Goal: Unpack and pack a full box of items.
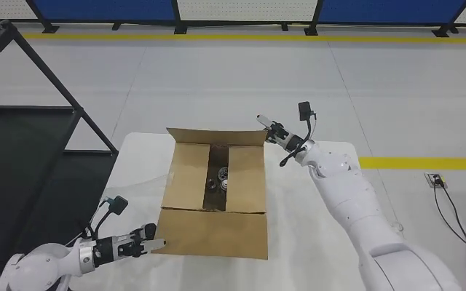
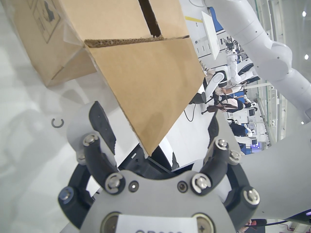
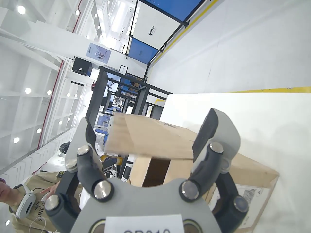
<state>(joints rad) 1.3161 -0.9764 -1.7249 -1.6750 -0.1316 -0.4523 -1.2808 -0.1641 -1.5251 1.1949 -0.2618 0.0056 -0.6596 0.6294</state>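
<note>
A brown cardboard box (image 1: 244,178) stands in the middle of the white table (image 1: 138,171). Its two long top flaps lie nearly shut, and a narrow gap between them shows small dark items (image 1: 220,182) inside. The near flap (image 2: 145,78) sticks out flat, and its corner sits between the open fingers of my left gripper (image 2: 158,127), which is at the box's near left corner (image 1: 149,244). My right gripper (image 1: 266,124) is at the far right corner, open, with the raised far flap (image 3: 150,137) between its fingers (image 3: 206,132).
A black metal frame (image 1: 51,138) stands off the table's left side. The table has bare room to the right of the box (image 1: 306,218). A yellow floor line (image 1: 408,163) and a cable (image 1: 445,204) lie beyond the right edge.
</note>
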